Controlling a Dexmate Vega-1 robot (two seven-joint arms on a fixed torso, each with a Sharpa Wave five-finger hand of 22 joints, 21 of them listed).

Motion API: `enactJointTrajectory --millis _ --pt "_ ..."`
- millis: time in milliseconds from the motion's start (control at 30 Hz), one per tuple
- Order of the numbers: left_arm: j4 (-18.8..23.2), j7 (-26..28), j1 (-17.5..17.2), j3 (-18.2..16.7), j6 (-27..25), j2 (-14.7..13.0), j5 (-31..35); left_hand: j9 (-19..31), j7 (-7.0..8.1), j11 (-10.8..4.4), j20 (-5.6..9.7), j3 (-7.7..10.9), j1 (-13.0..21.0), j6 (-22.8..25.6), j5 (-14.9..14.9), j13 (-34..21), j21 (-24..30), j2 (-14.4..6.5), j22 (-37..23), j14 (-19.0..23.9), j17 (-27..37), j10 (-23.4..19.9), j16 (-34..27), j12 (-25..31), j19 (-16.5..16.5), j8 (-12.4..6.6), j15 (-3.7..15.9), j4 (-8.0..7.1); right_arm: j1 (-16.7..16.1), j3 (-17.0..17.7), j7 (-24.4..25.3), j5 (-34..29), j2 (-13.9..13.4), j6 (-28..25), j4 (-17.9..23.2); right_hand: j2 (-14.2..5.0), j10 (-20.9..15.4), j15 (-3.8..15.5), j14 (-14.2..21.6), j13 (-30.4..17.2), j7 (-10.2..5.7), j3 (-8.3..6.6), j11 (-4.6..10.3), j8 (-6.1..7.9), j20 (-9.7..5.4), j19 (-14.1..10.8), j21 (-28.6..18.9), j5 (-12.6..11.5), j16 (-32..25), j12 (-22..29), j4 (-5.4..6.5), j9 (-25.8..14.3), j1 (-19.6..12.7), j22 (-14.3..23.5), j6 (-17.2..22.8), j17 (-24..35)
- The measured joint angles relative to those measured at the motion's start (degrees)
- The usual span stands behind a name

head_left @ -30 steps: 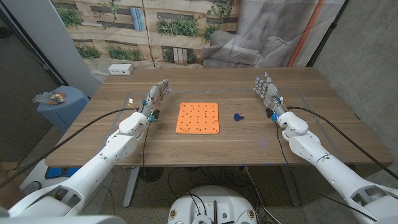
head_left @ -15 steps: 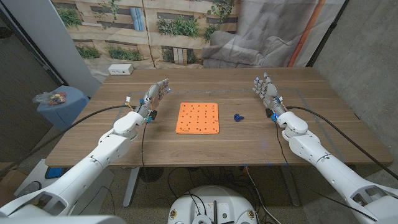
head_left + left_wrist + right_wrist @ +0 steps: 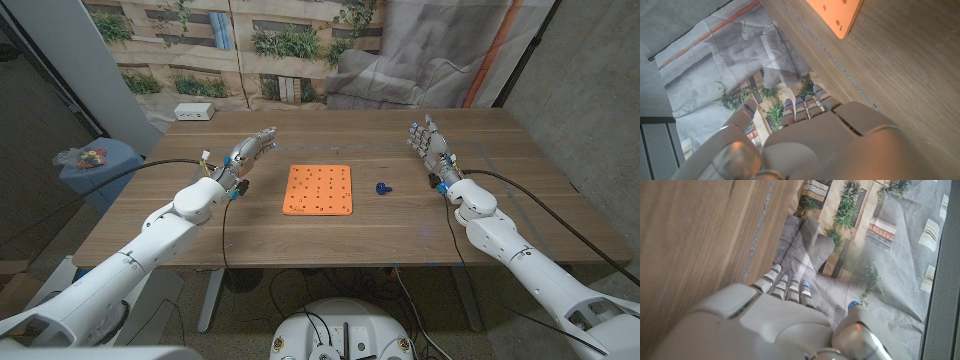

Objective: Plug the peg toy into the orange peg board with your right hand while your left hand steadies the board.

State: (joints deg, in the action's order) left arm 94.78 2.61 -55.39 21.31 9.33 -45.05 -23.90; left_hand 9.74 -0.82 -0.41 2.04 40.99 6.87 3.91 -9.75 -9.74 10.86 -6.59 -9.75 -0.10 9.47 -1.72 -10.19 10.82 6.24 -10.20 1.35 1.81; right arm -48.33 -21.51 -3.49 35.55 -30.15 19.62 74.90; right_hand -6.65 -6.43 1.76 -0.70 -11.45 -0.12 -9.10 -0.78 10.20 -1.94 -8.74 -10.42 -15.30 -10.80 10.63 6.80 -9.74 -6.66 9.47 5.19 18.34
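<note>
Bare tabletop [image 3: 400,225] surrounds the centre orange peg board [image 3: 318,189]; just right, the blue peg toy [image 3: 382,187] stands alone, unobstructed.

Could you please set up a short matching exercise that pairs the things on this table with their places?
Things:
1. board
2. peg
3. left hand
4. white box

Places:
A. far left corner of the table
B. between the board and the right hand
C. middle of the table
D. left of the board, apart from it

Pairs: 1-C, 2-B, 3-D, 4-A
</note>
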Motion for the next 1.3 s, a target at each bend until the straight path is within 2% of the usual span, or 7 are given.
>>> enactJointTrajectory --millis 167,200,400,667,700,1000,1300 --pt "2.57 0.31 -0.96 0.00 -0.47 -2.48 1.38 0.00 0.20 -0.31 0.31 0.24 0.00 0.20 0.00 0.00 0.00 0.00 0.00 0.00 0.00 -0.31 0.00 0.00 0.31 0.00 0.00 -0.23 -0.11 0.00 0.26 -0.43 -0.07 0.26 0.24 0.00 0.29 0.00 0.00 0.19 0.01 0.00 0.29 0.00 0.00 0.00 0.00 0.00 0.00 0.00 0.00 0.00 0.00 0.00 0.01 -0.27" --pt "3.37 0.66 -1.19 0.02 -1.22 -3.36 4.21 0.00 0.20 -0.31 0.31 0.24 0.00 0.20 0.00 0.00 0.00 0.00 0.00 0.00 0.00 -0.31 0.00 0.00 0.31 0.00 0.00 -0.23 -0.30 -0.02 0.37 -0.56 -0.22 0.27 0.70 0.00 0.29 0.00 0.00 0.27 0.02 0.00 0.29 0.00 0.00 0.00 0.00 0.00 0.00 0.00 0.00 0.00 0.00 0.00 0.01 -0.27" --pt "6.29 0.74 -2.06 0.08 -2.35 -6.92 8.60 0.00 0.42 -0.51 0.31 0.38 0.00 0.39 0.00 0.00 0.00 0.00 0.00 -0.44 0.29 -0.07 0.03 0.00 0.31 0.00 0.44 -0.56 -0.53 -0.09 0.78 -0.97 -0.43 0.29 1.19 0.00 0.29 0.00 0.00 0.28 0.02 -0.18 0.29 0.00 0.00 0.00 0.00 0.00 0.00 0.00 -0.18 0.01 0.00 0.00 0.01 -0.29" --pt "9.15 1.03 -2.95 0.31 -2.81 -11.02 14.33 -0.01 2.17 -1.23 -0.01 -0.31 0.00 -0.74 0.00 0.01 0.00 0.00 0.01 -1.73 0.56 1.25 0.03 -0.45 -1.05 0.00 0.69 -2.35 -0.65 -0.20 1.25 -1.31 -0.57 0.18 1.53 0.00 0.29 0.00 0.00 0.28 0.02 -0.24 0.29 0.00 0.00 0.00 0.00 0.00 0.00 0.00 -0.24 0.01 0.00 -0.01 0.02 -0.55" --pt "9.59 1.03 -3.07 0.39 -2.87 -11.75 17.99 -0.01 2.27 -1.23 0.00 -0.22 0.00 -0.85 0.00 0.01 0.00 0.00 0.01 -1.75 0.56 1.25 0.03 -0.45 -1.04 0.00 0.72 -2.49 -0.72 -0.22 1.32 -1.37 -0.58 0.14 1.61 0.00 0.29 0.00 0.00 0.28 0.02 -0.24 0.29 0.00 0.00 0.00 0.00 0.00 0.00 0.00 -0.24 0.01 0.00 -0.01 0.02 -0.55" --pt "10.81 1.24 -3.48 1.25 -2.56 -14.31 26.24 -0.01 2.80 -1.33 0.10 -0.40 -0.90 -1.38 0.00 0.01 -0.28 0.13 0.01 -1.75 0.77 1.76 0.03 -0.45 -2.03 0.00 0.72 -3.74 -0.90 -0.24 1.66 -1.53 -0.54 0.11 1.62 0.00 0.29 -0.01 0.00 0.54 0.02 -0.48 0.29 0.00 0.00 0.00 0.00 0.00 0.00 0.00 0.00 0.01 0.00 -0.01 0.02 -0.80" --pt "10.88 1.52 -3.27 2.93 -1.16 -15.24 34.59 -0.01 3.53 -2.16 0.17 -0.81 -2.07 -1.63 -0.22 0.01 -0.26 0.84 0.01 -2.47 0.81 2.16 0.03 -0.45 -2.92 0.00 0.61 -5.08 -0.94 -0.25 1.73 -1.79 -0.63 0.37 1.58 0.00 0.29 -0.01 0.00 0.54 -0.19 -0.66 0.29 0.00 0.00 0.00 0.00 0.00 0.00 0.00 -0.18 0.01 0.00 -0.01 -0.19 -1.06"
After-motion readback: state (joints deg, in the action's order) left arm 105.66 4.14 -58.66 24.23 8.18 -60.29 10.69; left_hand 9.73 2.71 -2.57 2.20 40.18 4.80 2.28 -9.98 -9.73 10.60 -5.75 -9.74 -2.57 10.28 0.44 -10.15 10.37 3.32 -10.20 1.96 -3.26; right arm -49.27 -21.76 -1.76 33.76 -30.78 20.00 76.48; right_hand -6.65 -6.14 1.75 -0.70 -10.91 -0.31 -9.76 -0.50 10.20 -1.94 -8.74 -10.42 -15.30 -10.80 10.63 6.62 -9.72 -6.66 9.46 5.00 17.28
